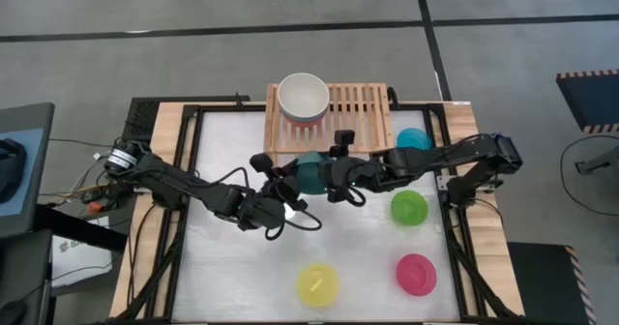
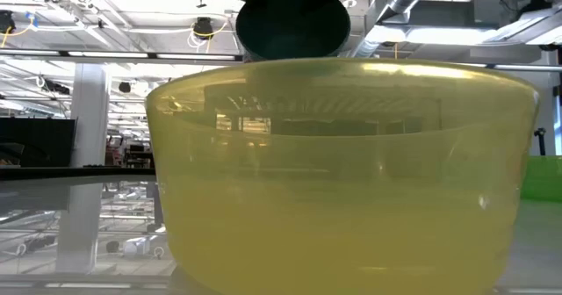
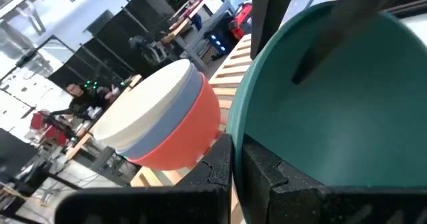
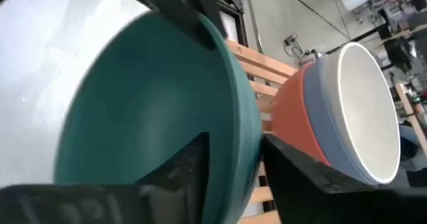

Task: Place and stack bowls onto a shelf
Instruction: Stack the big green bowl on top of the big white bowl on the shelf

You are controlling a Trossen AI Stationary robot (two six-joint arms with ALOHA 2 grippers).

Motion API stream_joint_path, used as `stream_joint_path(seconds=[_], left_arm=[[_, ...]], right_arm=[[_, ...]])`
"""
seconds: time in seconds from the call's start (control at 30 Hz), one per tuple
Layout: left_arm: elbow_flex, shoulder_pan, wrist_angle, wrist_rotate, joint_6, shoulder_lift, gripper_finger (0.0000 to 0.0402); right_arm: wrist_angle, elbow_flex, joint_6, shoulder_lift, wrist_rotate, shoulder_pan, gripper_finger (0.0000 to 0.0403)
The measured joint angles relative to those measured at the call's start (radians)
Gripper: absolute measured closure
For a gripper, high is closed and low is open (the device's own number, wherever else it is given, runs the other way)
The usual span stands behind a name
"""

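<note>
Teal bowl (image 1: 311,173), pinched at its rim by left claw (image 1: 288,192) as right claw (image 1: 329,173) closes on it, awaits handover before stacking on white bowl (image 1: 303,95).

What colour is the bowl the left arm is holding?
Teal green bowl; the right wrist view shows it best.

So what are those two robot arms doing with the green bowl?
The left pincer grips, and the right one is closing on, the rim of the teal bowl just in front of the wooden shelf. A stack already sits on the shelf: red at the bottom, blue in the middle, white bowl on top. The yellow, pink, lime and cyan bowls wait on the table.
</note>
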Motion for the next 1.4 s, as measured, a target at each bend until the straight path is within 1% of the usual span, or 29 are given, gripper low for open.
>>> stream_joint_path(seconds=[0.13, 0.2, 0.3, 0.37, 0.43, 0.47, 0.53, 0.6, 0.67, 0.73, 0.77, 0.9, 0.93, 1.0, 1.1, 1.2, 1.27, 1.4], left_arm=[[0.0, 0.0, 0.043, 0.021, 0.023, 0.0, 0.0401], [0.0, 0.0, 0.063, 0.047, 0.028, 0.0, 0.04], [0.0, 0.001, 0.097, 0.076, 0.023, 0.0, 0.039], [0.0, 0.001, 0.105, 0.097, 0.03, 0.0, 0.0372], [0.0, -0.002, 0.117, 0.1, 0.059, -0.003, 0.0344], [-0.001, -0.006, 0.113, 0.078, 0.076, -0.01, 0.0328], [-0.002, -0.015, 0.105, -0.015, 0.109, -0.03, 0.0293], [-0.002, -0.027, 0.091, -0.128, 0.16, -0.059, 0.0259], [-0.002, -0.038, 0.05, -0.191, 0.18, -0.099, 0.023], [-0.002, -0.055, -0.023, -0.183, 0.12, -0.143, 0.0208], [-0.002, -0.063, -0.077, -0.152, 0.057, -0.167, 0.0201], [-0.002, -0.071, -0.344, 0.069, -0.269, -0.252, 0.0192], [-0.002, -0.067, -0.403, 0.106, -0.335, -0.265, 0.0192], [-0.002, -0.058, -0.491, 0.131, -0.433, -0.275, 0.0192], [-0.002, -0.053, -0.6, 0.151, -0.532, -0.266, 0.0192], [-0.002, -0.045, -0.66, 0.196, -0.605, -0.24, 0.0191], [-0.002, -0.044, -0.683, 0.232, -0.636, -0.219, 0.0191], [-0.002, -0.044, -0.707, 0.264, -0.662, -0.178, 0.0191]], right_arm=[[-0.026, 0.0, 0.026, -0.002, 0.004, -0.014, 0.0301], [-0.035, 0.0, 0.035, -0.002, 0.014, -0.017, 0.0333], [-0.043, 0.0, 0.032, -0.002, 0.013, -0.02, 0.0377], [-0.048, 0.0, 0.029, -0.002, 0.008, -0.021, 0.0379], [-0.048, 0.0, 0.024, -0.002, 0.006, -0.028, 0.0379], [-0.047, 0.0, 0.017, -0.002, 0.006, -0.036, 0.0379], [-0.035, 0.005, 0.005, -0.008, 0.012, -0.068, 0.0378], [-0.014, 0.044, -0.004, -0.012, 0.018, -0.118, 0.0377], [0.005, 0.099, -0.01, -0.017, 0.004, -0.186, 0.0378], [0.005, 0.165, -0.001, -0.017, -0.048, -0.263, 0.0378], [0.005, 0.194, 0.009, -0.017, -0.089, -0.304, 0.0378], [0.024, 0.274, 0.097, -0.015, -0.335, -0.46, 0.0377], [0.037, 0.283, 0.125, -0.015, -0.39, -0.497, 0.0377], [0.08, 0.286, 0.168, -0.011, -0.467, -0.567, 0.0377], [0.173, 0.287, 0.228, 0.023, -0.564, -0.653, 0.0377], [0.221, 0.286, 0.275, 0.067, -0.679, -0.714, 0.0377], [0.235, 0.286, 0.283, 0.098, -0.731, -0.722, 0.0377], [0.209, 0.286, 0.272, 0.146, -0.797, -0.727, 0.0376]])
